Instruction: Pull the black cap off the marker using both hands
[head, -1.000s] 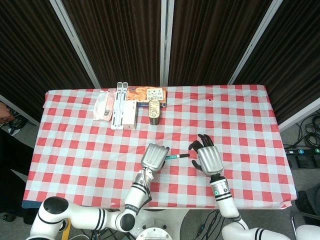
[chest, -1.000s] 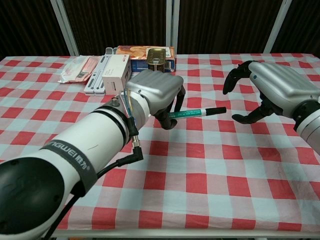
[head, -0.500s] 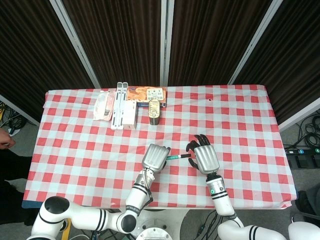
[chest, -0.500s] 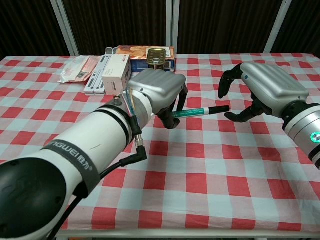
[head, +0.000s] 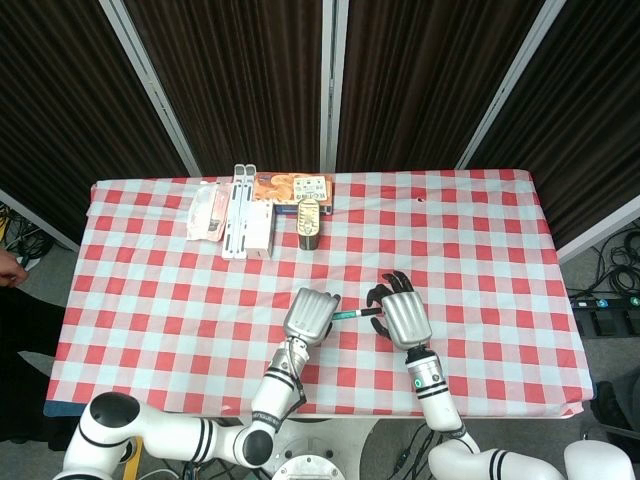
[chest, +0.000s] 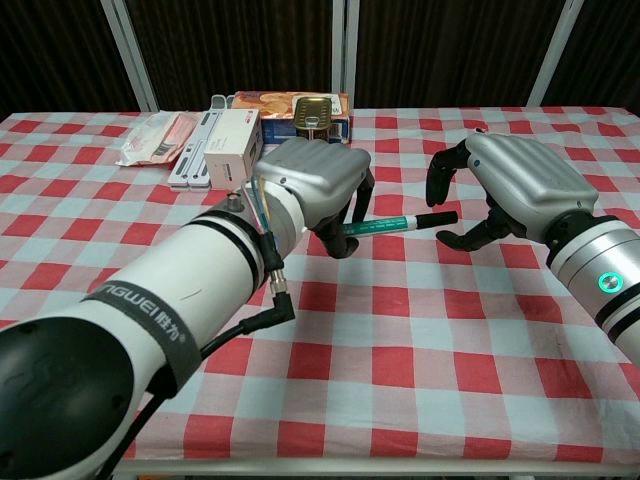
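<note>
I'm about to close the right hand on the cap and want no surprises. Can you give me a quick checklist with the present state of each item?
1. Left hand grips the marker by its barrel: ok.
2. Black cap pokes free of the left hand toward the right: ok.
3. Right hand has its fingers apart, holding nothing: ok.
4. Cap sits between the right hand's thumb and fingers: looks ok in chest view; head view too small to confirm.
5. Right hand touching the cap already: cannot tell.
6. Can and boxes stand at the table's far side, away from the pull: ok.
</note>
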